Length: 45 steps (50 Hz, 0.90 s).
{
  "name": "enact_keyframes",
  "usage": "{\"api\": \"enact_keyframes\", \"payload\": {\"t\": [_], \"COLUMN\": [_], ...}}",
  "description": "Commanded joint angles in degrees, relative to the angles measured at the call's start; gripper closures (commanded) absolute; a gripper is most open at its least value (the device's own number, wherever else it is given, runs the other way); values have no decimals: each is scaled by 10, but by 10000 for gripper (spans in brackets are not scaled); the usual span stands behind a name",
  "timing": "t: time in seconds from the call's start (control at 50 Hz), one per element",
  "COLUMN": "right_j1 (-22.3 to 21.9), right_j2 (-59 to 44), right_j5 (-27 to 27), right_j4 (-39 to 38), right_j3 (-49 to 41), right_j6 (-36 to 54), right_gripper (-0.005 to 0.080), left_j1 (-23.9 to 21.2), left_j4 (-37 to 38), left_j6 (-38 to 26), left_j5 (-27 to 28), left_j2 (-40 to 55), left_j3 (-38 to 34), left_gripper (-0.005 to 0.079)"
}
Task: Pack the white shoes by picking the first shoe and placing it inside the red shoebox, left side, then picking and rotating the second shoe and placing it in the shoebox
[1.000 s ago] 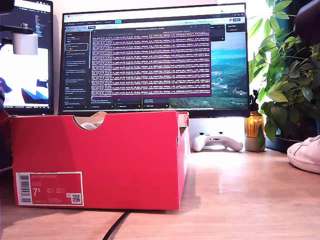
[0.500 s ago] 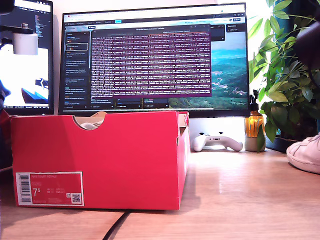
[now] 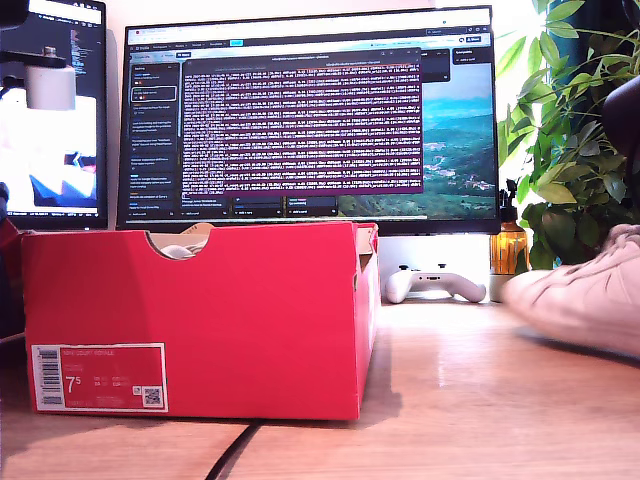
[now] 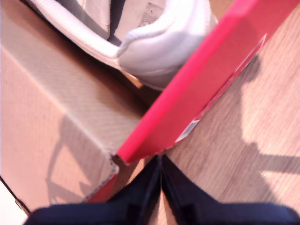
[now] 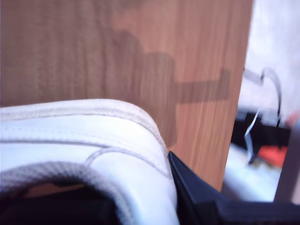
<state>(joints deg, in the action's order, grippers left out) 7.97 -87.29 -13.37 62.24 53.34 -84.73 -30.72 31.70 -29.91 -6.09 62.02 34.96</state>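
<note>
Second shoe [image 3: 585, 300] just lifted off desk, blurry, clamped in my second gripper [image 5: 187, 187]. First gripper [image 4: 161, 187] pinched empty beside box [image 3: 190, 320]. Rotation next.

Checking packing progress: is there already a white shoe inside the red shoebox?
Yes: the first wrist view shows a white shoe lying inside the red shoebox, against its red wall.
</note>
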Motion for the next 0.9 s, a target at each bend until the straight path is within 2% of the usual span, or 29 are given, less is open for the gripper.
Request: {"api": "enact_keyframes", "payload": {"t": [0.0,0.1,0.2,0.4,0.52,0.6,0.72,0.74,0.78,0.88], "right_j1": [2,2,2,2,2,2,2,3,3,12], "right_j2": [23,36,49,52,52,52,52,52,52,52], "right_j5": [-26,-66,-87,-66,-55,-31,9,50,74,143], "right_j4": [4,4,1,-1,9,24,5,-16,-30,-73], "right_j3": [35,65,97,150,180,205,235,250,258,273], "right_j6": [33,112,229,525,618,698,794,841,892,952], "right_gripper": [763,763,763,763,763,763,763,763,763,763], "left_j1": [-2,-2,-2,-2,-2,-2,-2,-2,-2,-2], "left_j4": [-2,-2,-2,-2,-2,-1,-2,-2,-2,-2], "left_j6": [5,5,5,5,5,5,5,5,5,5], "left_j5": [1,1,1,1,1,1,1,1,1,1], "left_j2": [2,2,2,2,2,2,2,2,2,2], "left_j3": [3,3,3,3,3,3,3,3,3,3], "left_gripper": [762,762,762,762,762,762,762,762,762,762]}}
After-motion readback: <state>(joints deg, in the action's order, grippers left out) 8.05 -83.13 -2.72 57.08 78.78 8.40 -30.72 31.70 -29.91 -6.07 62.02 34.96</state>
